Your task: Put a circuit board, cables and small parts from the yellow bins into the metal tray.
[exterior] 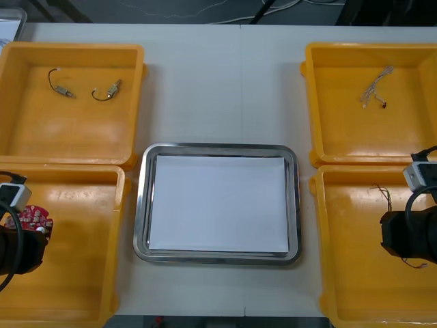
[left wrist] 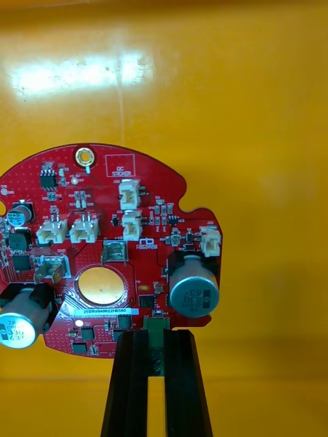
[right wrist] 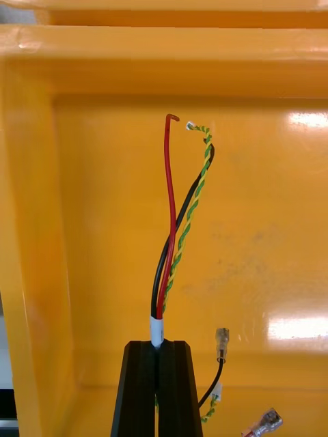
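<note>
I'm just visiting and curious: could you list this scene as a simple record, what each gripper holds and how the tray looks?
Left gripper: shut on the round red circuit board, in the near left yellow bin
Right gripper: shut on the red, black and yellow-green cable, in the near right yellow bin
Metal tray: bare white inside
</note>
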Tool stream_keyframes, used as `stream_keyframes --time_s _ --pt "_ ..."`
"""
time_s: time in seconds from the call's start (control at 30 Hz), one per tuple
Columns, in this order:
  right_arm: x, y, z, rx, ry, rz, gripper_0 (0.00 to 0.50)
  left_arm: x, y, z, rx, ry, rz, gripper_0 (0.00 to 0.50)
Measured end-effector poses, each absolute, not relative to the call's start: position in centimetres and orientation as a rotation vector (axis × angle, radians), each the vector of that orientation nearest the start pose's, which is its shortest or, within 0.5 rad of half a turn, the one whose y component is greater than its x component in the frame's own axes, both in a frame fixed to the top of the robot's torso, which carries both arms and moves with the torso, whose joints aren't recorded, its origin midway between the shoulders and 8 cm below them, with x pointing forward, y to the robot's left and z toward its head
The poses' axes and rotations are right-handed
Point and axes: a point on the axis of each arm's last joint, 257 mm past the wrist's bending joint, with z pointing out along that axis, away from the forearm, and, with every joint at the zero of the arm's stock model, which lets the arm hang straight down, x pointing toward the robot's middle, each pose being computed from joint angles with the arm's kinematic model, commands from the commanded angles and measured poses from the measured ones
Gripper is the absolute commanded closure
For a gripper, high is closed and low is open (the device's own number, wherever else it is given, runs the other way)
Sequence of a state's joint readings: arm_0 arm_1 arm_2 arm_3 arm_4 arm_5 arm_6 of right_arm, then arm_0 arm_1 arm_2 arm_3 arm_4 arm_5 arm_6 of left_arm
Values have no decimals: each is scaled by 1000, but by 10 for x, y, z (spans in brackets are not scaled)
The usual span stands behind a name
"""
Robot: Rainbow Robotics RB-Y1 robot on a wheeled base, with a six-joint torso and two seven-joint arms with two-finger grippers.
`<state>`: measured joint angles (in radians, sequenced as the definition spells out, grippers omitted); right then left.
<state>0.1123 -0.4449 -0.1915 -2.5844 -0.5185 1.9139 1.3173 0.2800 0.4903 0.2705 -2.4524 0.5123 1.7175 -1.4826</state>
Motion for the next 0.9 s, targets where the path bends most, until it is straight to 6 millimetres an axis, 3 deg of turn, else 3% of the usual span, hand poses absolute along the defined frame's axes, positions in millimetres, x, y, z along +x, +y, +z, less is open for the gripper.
stream_keyframes --time_s 0.23,0.57,0.73,0.9 --pt "308 -284 -214 -132 2616 12 500 295 347 -238 -120 2678 94 500" --pt "312 -266 -217 -202 2613 7 500 325 317 -204 -20 2608 18 500" --pt "317 -249 -214 -268 2596 22 500 333 300 -197 -10 2591 -2 500" --pt "320 -245 -210 -285 2584 29 500 338 276 -194 -129 2587 -62 500"
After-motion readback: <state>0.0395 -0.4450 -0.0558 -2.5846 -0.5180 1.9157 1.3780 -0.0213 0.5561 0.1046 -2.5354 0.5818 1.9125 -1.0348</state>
